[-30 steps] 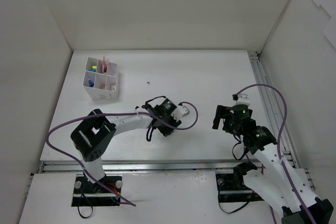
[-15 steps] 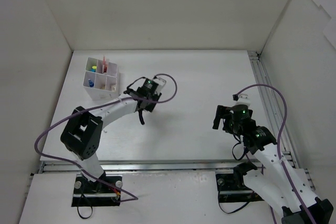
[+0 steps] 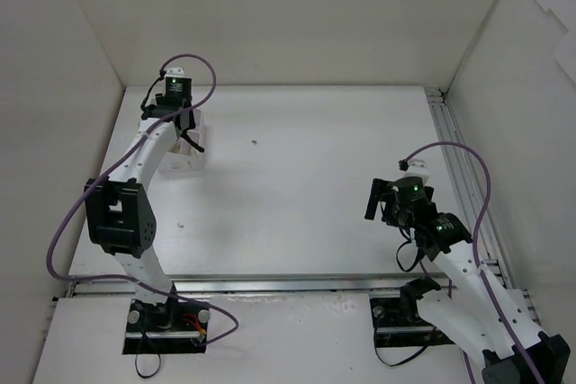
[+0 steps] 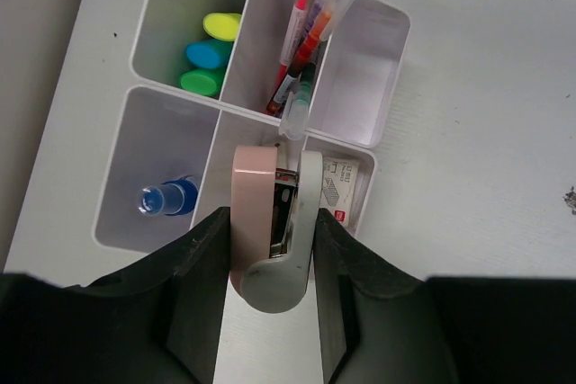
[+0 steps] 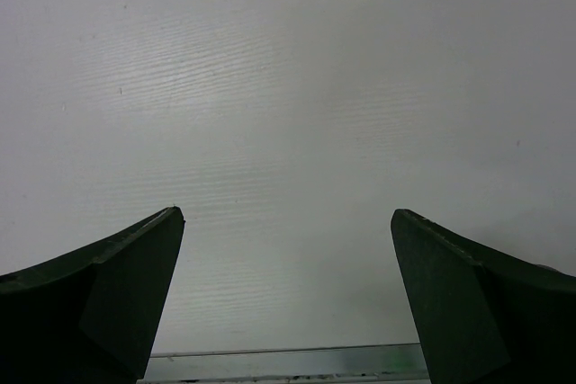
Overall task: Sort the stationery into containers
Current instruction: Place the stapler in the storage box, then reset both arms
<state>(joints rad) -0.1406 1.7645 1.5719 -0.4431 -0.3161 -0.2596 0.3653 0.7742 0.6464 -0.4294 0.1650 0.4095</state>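
My left gripper (image 4: 270, 227) is shut on a small pink and grey stapler (image 4: 270, 222) and holds it above the white grid box (image 4: 382, 69), over its near middle compartment. In the box I see yellow, blue and green highlighters (image 4: 209, 51), red and black pens (image 4: 301, 42), a clear blue-capped tube (image 4: 166, 197) and white erasers (image 4: 340, 188). In the top view the left gripper (image 3: 186, 132) is over the box (image 3: 189, 165) at the far left and hides most of it. My right gripper (image 3: 382, 200) is open and empty over bare table (image 5: 288, 222).
White walls close in the table on the left, back and right. A metal rail (image 3: 454, 159) runs along the right edge, and another (image 5: 288, 361) along the near edge. A small dark speck (image 3: 255, 142) lies on the table right of the box.
My left arm has swung from the table's middle to the far left, carrying the stapler over the box. The right arm has not moved.
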